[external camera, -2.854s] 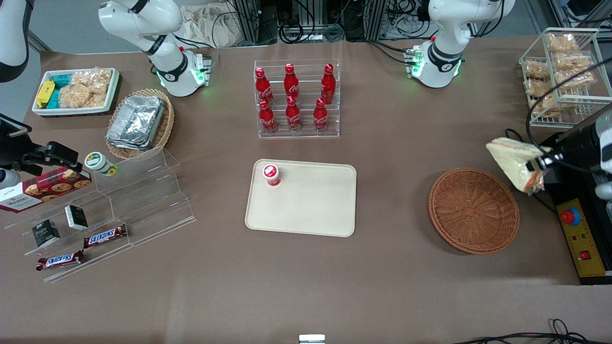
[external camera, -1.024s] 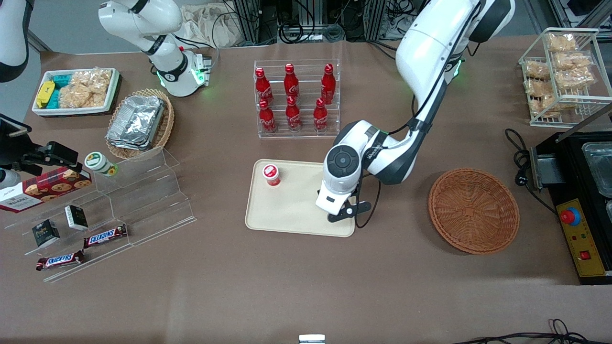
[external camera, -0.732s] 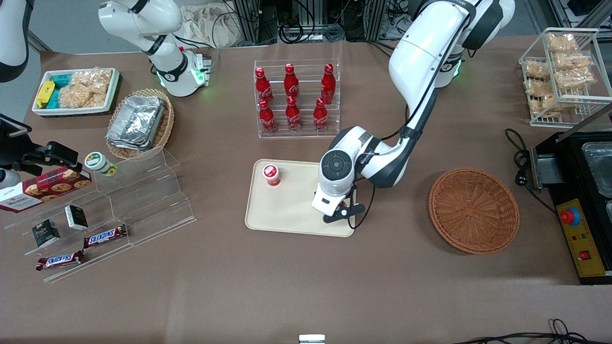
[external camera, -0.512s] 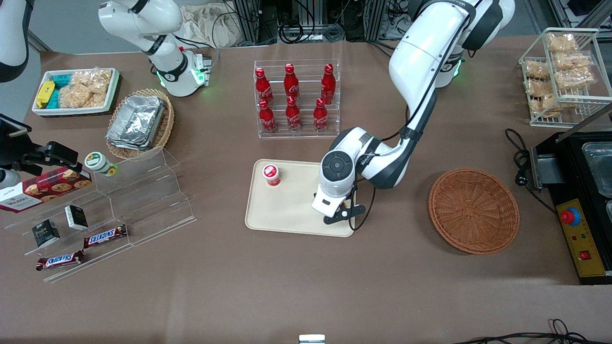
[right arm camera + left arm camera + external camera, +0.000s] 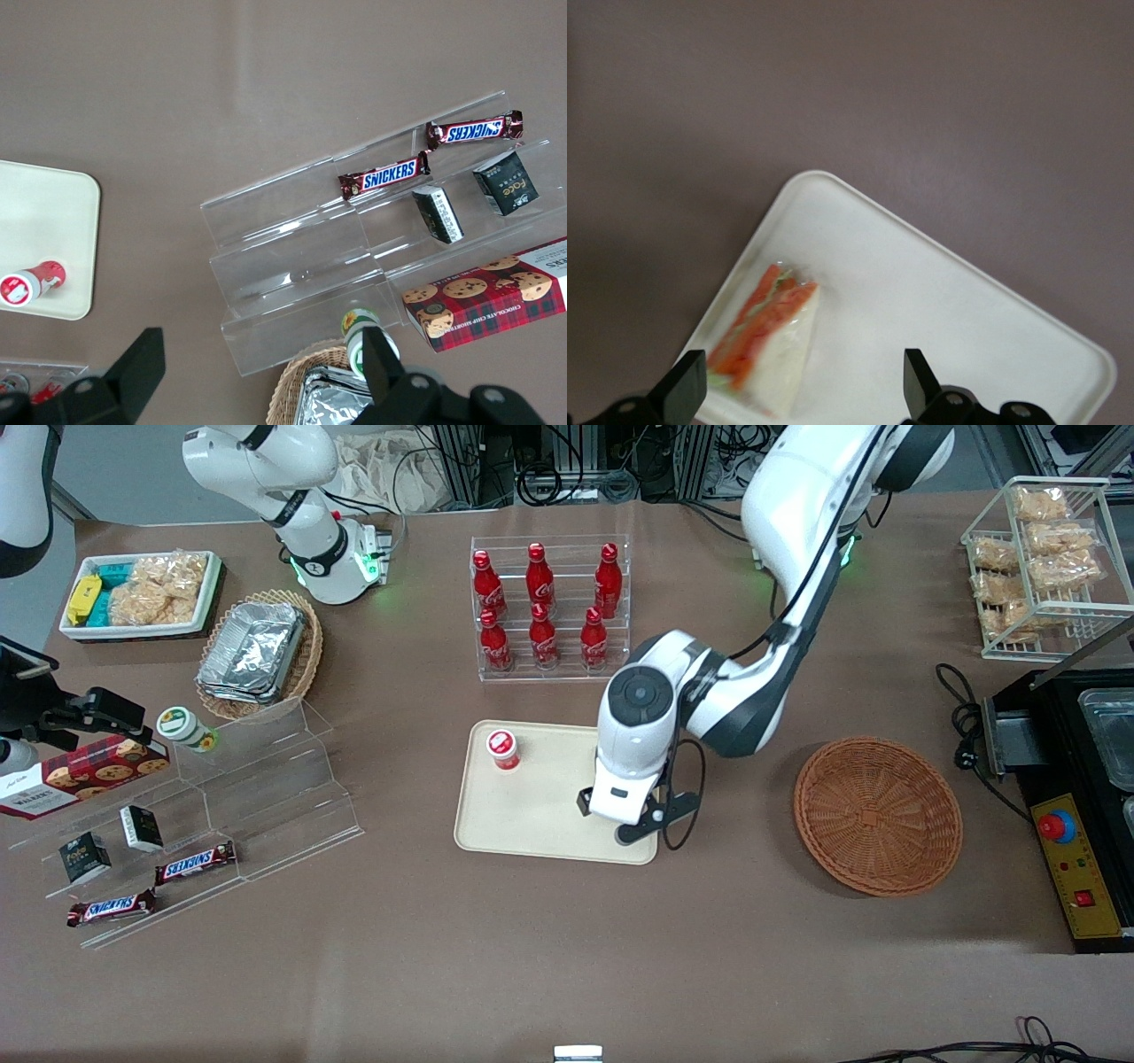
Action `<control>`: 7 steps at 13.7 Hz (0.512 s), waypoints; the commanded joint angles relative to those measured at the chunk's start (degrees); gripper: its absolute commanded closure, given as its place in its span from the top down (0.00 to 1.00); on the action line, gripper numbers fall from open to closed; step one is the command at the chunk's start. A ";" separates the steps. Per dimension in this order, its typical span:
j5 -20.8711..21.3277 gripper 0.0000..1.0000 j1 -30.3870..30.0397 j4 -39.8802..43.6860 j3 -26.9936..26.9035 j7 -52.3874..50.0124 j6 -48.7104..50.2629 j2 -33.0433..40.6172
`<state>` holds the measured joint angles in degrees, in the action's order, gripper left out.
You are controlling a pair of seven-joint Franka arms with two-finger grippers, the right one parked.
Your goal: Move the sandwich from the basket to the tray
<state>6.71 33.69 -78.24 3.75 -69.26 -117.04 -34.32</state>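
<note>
On the desk (image 5: 532, 957), toward the parked arm's end, a white bin of snacks (image 5: 140, 593) sits near the edge farthest from the front camera. Beside it is a pale wicker basket with foil trays (image 5: 259, 652). Nearer the camera stands a clear stepped shelf (image 5: 239, 797) with a cookie box (image 5: 80, 772), a small green-capped jar (image 5: 186, 729), two small dark boxes (image 5: 142, 828) and two Snickers bars (image 5: 195, 862).

In the middle of the desk stands a clear rack of red bottles (image 5: 542, 607). Nearer the camera than the rack lies the tray (image 5: 532, 815), flat and cream. A small red-capped bottle (image 5: 502, 748) stands on the tray, at the corner toward the parked arm and the rack.

The gripper (image 5: 799, 390) hangs above the tray's end toward the working arm. Its jaws are spread wide and hold nothing. In the left wrist view the sandwich (image 5: 766, 341) lies flat on the tray (image 5: 939, 301), close to one rim near a rounded corner, apart from both fingers (image 5: 684, 390) (in the front view the arm hides it). Its orange-red edge faces that rim.

The basket (image 5: 877, 813), round and reddish-brown, sits well apart from the tray, toward the working arm's end. A wire rack of bagged snacks (image 5: 1036, 549) stands near that end's corner farthest from the camera. A black box with a red button (image 5: 1076, 859) sits at that end's edge.
</note>
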 commanded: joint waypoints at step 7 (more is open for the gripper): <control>0.84 1.00 -15.12 -3.32 2.04 3.75 11.30 17.96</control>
<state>7.40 22.94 -79.07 3.09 -68.45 -106.77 -19.37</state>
